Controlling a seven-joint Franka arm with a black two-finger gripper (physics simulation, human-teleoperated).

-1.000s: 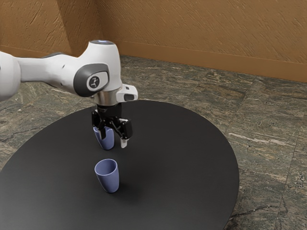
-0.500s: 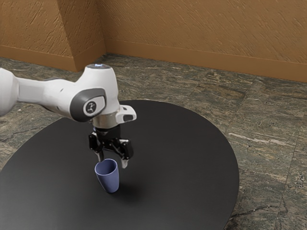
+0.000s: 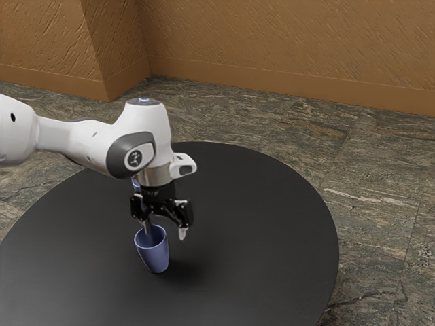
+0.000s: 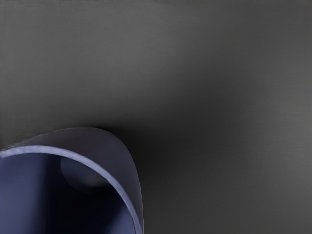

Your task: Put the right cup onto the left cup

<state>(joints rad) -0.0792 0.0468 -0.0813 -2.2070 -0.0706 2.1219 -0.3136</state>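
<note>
My black gripper (image 3: 165, 233) stands open, pointing down at the near blue cup (image 3: 155, 252) in the exterior view. One fingertip overlaps the far part of that cup's rim; the other is off toward the exterior view's right, over the table. Whether the first tip dips inside the mouth, I cannot tell. The cup is upright. Behind my hand, a sliver of the far blue cup (image 3: 136, 185) shows, the rest being hidden. In the wrist view, the open mouth and curved wall of a blue cup (image 4: 114, 156) appear close below the hand.
Both cups are on a round black table (image 3: 265, 224). Its curved edge runs around toward the exterior view's right, with stone flooring (image 3: 380, 204) beyond and a brown wall (image 3: 285, 41) farther back.
From around the far cup, my open hand has come lower and toward the near cup, then shifted slightly to the exterior view's right. The near cup has stayed put.
</note>
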